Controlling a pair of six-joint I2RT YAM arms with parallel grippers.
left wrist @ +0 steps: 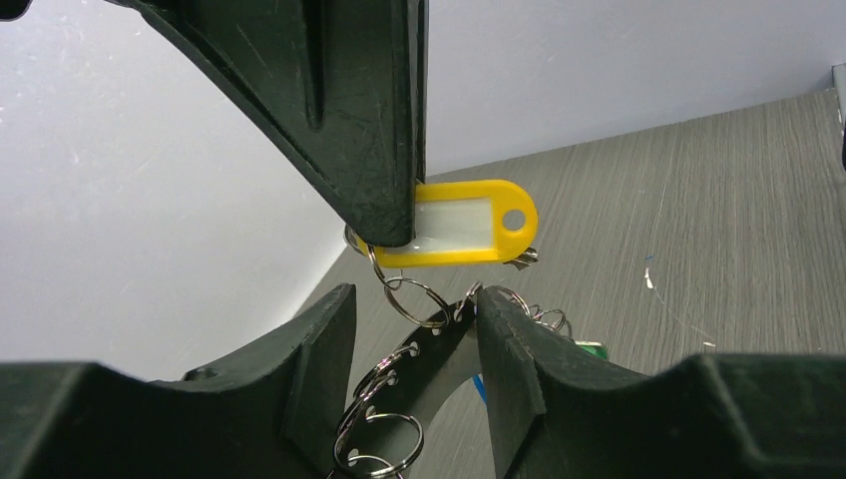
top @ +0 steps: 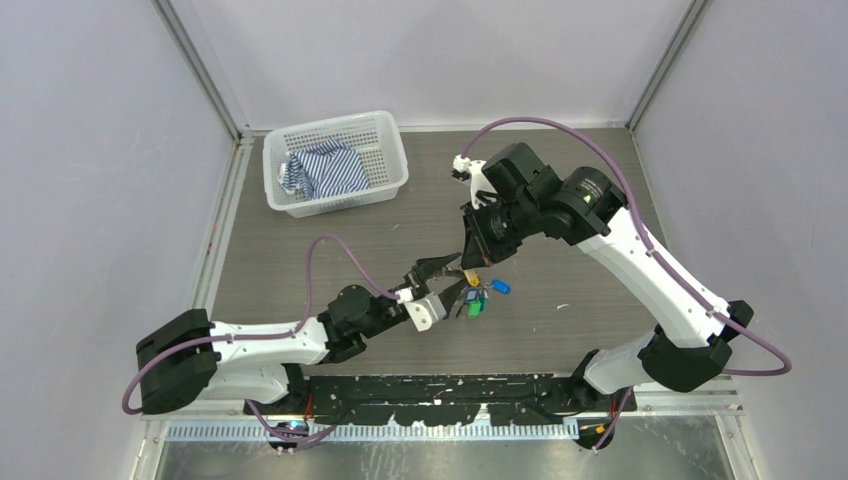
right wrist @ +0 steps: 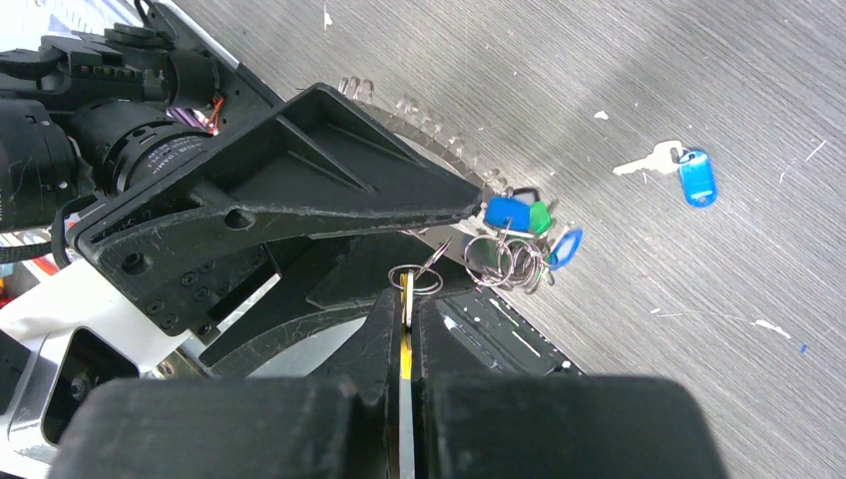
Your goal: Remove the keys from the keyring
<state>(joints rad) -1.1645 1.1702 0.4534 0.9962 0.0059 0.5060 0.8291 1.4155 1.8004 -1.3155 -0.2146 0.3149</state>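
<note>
My left gripper (top: pixel 445 280) holds the keyring (left wrist: pixel 439 369), a flat metal band with holes, above the table. Its jaws stand wide, and the band spans the gap of the left gripper (left wrist: pixel 414 296) and touches both fingers. Small split rings fringe the band. My right gripper (top: pixel 472 262) comes down from above, shut on a yellow tag (left wrist: pixel 469 225) that a small ring links to the band. In the right wrist view the tag (right wrist: pixel 406 329) is pinched edge-on in the right gripper (right wrist: pixel 407 299). Keys with blue and green tags (right wrist: pixel 519 235) hang bunched from the keyring (right wrist: pixel 429 125).
One loose key with a blue tag (right wrist: pixel 688 178) lies on the table to the right of the bunch (top: pixel 500 287). A white mesh basket (top: pixel 330 120) holding a striped cloth (top: pixel 325 170) stands at the back left. Grey walls close in both sides.
</note>
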